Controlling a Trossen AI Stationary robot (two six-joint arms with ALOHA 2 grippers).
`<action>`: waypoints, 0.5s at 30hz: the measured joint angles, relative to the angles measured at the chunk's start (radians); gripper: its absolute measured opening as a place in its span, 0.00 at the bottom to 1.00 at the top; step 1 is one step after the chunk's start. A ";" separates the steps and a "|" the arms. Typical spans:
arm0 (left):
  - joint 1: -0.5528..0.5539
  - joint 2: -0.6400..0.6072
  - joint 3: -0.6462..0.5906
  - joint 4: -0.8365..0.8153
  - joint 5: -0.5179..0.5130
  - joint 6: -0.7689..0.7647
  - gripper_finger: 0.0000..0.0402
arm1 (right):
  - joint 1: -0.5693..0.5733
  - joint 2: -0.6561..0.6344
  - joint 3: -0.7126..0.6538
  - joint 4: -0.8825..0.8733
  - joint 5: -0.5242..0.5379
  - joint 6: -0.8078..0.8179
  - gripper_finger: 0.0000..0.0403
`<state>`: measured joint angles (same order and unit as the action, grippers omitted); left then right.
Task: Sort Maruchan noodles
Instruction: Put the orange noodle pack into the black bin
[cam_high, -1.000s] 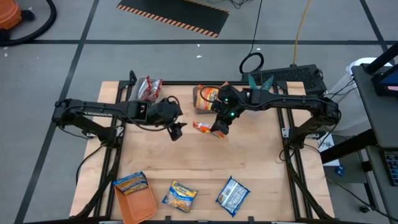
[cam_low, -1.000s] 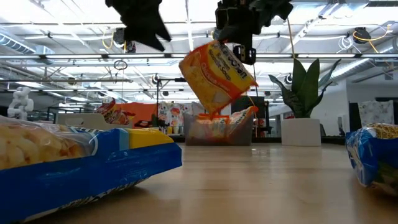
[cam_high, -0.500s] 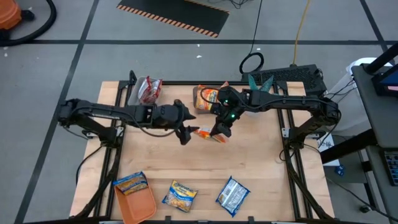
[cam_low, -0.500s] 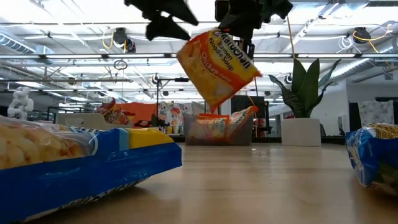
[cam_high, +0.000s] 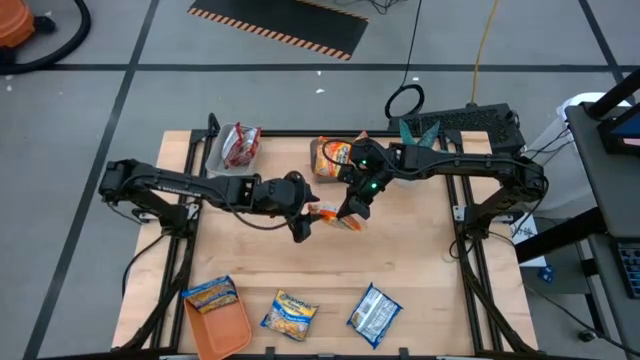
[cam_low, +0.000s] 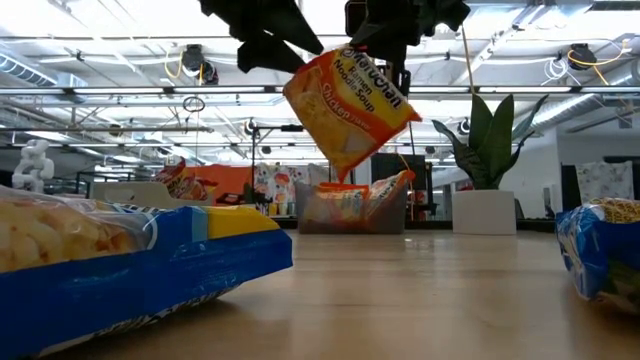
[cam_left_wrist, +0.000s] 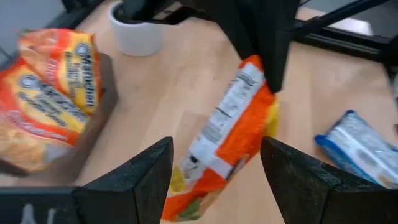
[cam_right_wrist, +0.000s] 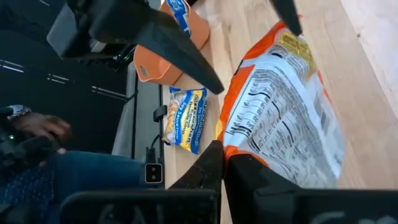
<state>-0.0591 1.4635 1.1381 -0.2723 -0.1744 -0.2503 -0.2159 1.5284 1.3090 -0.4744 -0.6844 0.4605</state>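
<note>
Maruchan noodles: orange packet (cam_high: 335, 214) hanging in the air over the middle of the table, nearer its far edge; tilted, label side visible in low view (cam_low: 348, 108).
Right gripper (cam_high: 352, 208): pinched tight on orange packet's upper edge.
Left gripper (cam_high: 303, 228): fingers spread, just beside orange packet, gripping nothing.
Near edge: blue-and-yellow packet (cam_high: 210, 294) on orange tray (cam_high: 222, 328); yellow packet (cam_high: 290, 314); blue packet (cam_high: 375, 313).
Far edge: clear bin (cam_high: 330, 160) holding orange packets.

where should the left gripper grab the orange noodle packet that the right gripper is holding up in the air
Take the orange packet at its free upper left corner, approaching from the left gripper's side with open fingers straddling it. It hangs tilted above the table, pinched at its top edge by the right gripper.
</note>
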 joint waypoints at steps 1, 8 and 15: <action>0.000 0.005 0.000 0.001 -0.009 0.013 0.61 | 0.000 0.000 0.000 0.000 0.001 -0.003 0.00; 0.021 0.037 0.001 0.002 0.104 0.130 0.61 | 0.001 0.000 0.000 0.038 0.069 -0.004 0.00; 0.019 0.074 -0.001 -0.026 0.122 0.141 0.61 | 0.018 0.000 0.000 0.151 0.088 0.113 0.00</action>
<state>-0.0404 1.5370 1.1370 -0.2983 -0.0528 -0.1097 -0.1982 1.5288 1.3090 -0.3238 -0.5969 0.5735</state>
